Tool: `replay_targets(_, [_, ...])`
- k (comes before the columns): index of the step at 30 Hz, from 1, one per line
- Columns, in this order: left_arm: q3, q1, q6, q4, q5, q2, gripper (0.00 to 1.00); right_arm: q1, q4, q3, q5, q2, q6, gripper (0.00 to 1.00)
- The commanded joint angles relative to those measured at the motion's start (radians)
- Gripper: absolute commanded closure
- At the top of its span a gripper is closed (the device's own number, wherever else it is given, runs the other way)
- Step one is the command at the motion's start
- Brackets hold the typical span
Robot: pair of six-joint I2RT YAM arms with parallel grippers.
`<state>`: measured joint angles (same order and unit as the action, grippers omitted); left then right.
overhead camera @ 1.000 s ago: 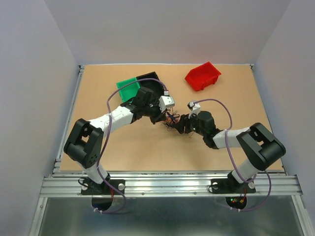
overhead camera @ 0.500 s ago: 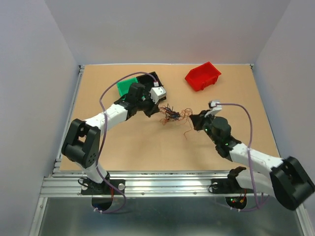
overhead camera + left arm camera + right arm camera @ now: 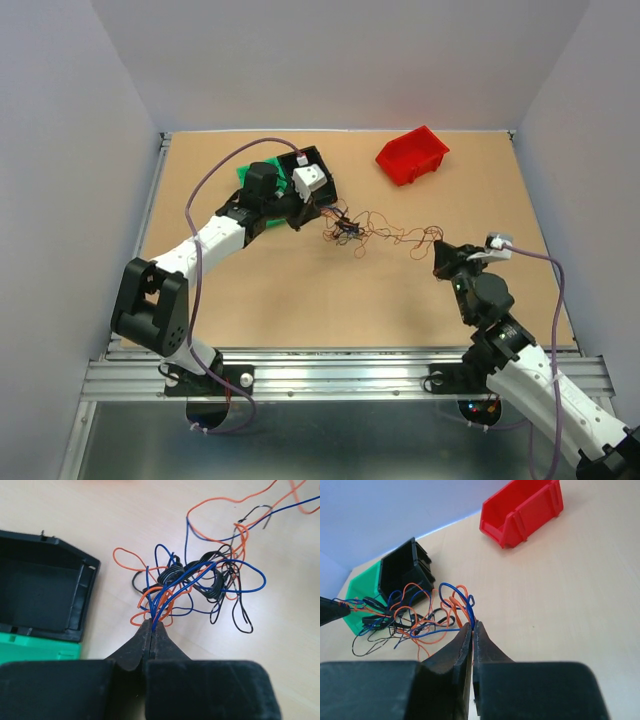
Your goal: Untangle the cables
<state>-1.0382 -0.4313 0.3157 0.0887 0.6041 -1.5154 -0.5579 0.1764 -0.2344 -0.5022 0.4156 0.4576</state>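
Stretching sideways across the surface (image 3: pixel 300 290) from just beside the black bin (image 3: pixel 318 172), one tangle of cables (image 3: pixel 375 228), orange, blue and black strands too knotted to count, two tools, left tool (image 3: pixel 151 626) clenched on strands nearest the bin, right tool (image 3: pixel 472 626) clenched on the far end.

Green bin (image 3: pixel 244 176) — beside black bin (image 3: pixel 322 165).

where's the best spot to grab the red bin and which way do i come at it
Take the red bin by the top rim of one side wall, coming straight down from above. It stands upright with its open top facing up, so the thin wall should fit in the hand, one finger inside and one outside.
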Motion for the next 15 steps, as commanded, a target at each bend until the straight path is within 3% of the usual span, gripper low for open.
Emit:
replay_targets(1, [0.026, -0.047, 0.045, 0.013, 0.045, 0.050, 1.00, -0.005, -0.066, -0.003, 0.014, 0.002, -0.007, 0.89])
replay_targets(3, [0.030, -0.064, 0.059, 0.011, 0.045, 0.061, 1.00, -0.004, -0.064, -0.017, 0.059, 0.041, -0.022, 0.72])
replay_targets(5, [0.038, -0.078, 0.074, 0.009, 0.043, 0.067, 1.00, -0.005, -0.064, -0.029, 0.085, 0.090, -0.027, 0.64])
replay_targets(6, [0.044, -0.086, 0.088, 0.006, 0.040, 0.073, 1.00, -0.004, -0.060, -0.039, 0.108, 0.104, -0.034, 0.48])
replay_targets(8, [0.052, -0.116, 0.103, 0.005, 0.026, 0.080, 1.00, -0.004, -0.042, -0.040, 0.132, 0.141, -0.045, 0.39])
replay_targets(11, [0.066, -0.147, 0.126, 0.003, 0.010, 0.089, 1.00, -0.004, 0.033, -0.014, 0.181, 0.157, -0.060, 0.05])
replay_targets(12, [0.067, -0.150, 0.131, 0.003, 0.008, 0.092, 1.00, -0.004, 0.099, 0.004, 0.212, 0.161, -0.060, 0.00])
replay_targets(15, [0.066, -0.152, 0.135, 0.000, 0.014, 0.089, 1.00, -0.004, 0.234, 0.069, 0.328, 0.182, -0.086, 0.00])
